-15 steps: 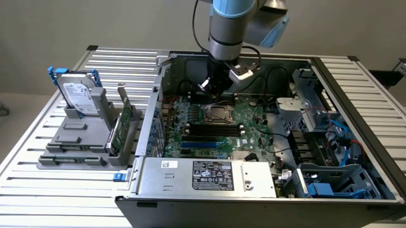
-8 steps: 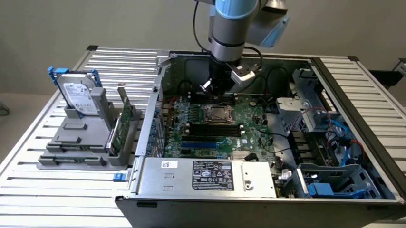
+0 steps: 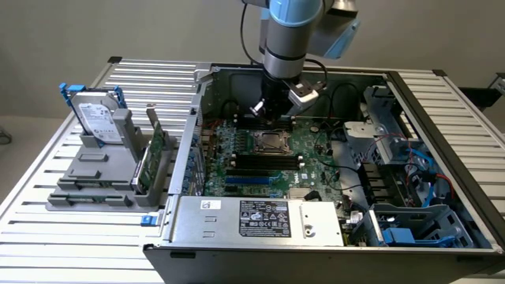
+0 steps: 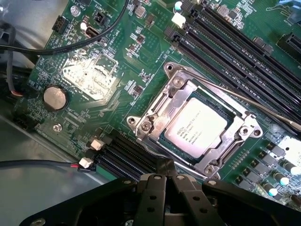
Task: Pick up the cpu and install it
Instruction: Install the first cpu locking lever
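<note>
The cpu (image 4: 196, 128) is a small flat square with a shiny silver top. It lies flat in its socket on the green motherboard (image 4: 117, 89). A silver metal frame (image 4: 151, 112) goes all the way around it, with a screw at each corner. A thin metal rod (image 4: 256, 107) runs along the side of the frame that is far from the gripper.

The gripper (image 4: 165, 165) is closed, with its two black fingers pressed together. Nothing is held between them. The cpu is just past the fingertips, close but not touching. The tips hang over the near edge of the frame.

Right beside the fingers are some short black slots (image 4: 123, 157) and two small white plugs (image 4: 91, 153). Beyond the cpu, a row of long black memory slots (image 4: 235, 42) lies side by side. Off to one side on the board sits a round silver coin battery (image 4: 55, 97).

In the exterior view, the arm (image 3: 285, 35) reaches down into the open computer case (image 3: 442, 118). A silver power box (image 3: 261, 219) sits at the near end of the case. Outside the case, well away from the gripper, a grey stand (image 3: 91, 177) holds a hard drive (image 3: 99, 121) with a blue bracket and a thin green card (image 3: 150, 158), both upright.
</note>
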Robot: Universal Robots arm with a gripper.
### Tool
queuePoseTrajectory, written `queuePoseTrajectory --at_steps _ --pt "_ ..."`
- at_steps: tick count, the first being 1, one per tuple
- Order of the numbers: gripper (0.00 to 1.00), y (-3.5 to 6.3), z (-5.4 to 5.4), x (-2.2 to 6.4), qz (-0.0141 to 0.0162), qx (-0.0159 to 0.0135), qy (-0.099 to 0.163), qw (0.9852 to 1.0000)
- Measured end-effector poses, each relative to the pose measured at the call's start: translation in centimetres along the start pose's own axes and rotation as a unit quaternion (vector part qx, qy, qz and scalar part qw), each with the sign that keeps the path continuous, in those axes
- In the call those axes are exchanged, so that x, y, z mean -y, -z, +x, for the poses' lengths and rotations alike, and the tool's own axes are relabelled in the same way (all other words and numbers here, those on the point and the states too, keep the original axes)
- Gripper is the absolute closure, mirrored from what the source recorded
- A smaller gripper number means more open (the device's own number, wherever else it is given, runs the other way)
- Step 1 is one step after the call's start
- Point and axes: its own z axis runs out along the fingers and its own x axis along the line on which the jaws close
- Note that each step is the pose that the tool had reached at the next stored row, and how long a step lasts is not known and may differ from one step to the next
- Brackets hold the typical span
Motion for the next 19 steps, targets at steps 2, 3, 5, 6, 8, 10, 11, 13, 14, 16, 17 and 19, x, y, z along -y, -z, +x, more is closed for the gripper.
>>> queuePoseTrajectory --at_steps 2,3,5,6,8,10,11,13,14,16,17,19 --pt "0.89 -0.07 0.06 -0.05 0.0 0.0 0.0 1.0" --pt "0.89 -0.1 0.09 -0.07 0.0 0.0 0.0 1.0" --pt "0.89 -0.16 0.14 -0.12 0.0 0.0 0.0 1.0" --pt "0.89 -0.19 0.16 -0.14 0.0 0.0 0.0 1.0" --pt "0.89 -0.24 0.21 -0.18 0.0 0.0001 0.0 1.0" --pt "0.89 -0.3 0.25 -0.22 -0.0001 0.0001 0.0 1.0" --pt "0.89 -0.33 0.27 -0.24 0.0 0.0002 0.0 1.0" --pt "0.89 -0.37 0.32 -0.28 -0.0001 0.0002 0.0 1.0" --pt "0.89 -0.38 0.33 -0.29 -0.0001 0.0001 0.0 1.0" --pt "0.89 -0.39 0.34 -0.29 0.0 -0.0001 0.0 1.0" --pt "0.89 -0.39 0.34 -0.29 0.0 -0.0001 0.0 1.0" --pt "0.89 -0.37 0.35 -0.28 0.0 0.0 0.0 1.0"
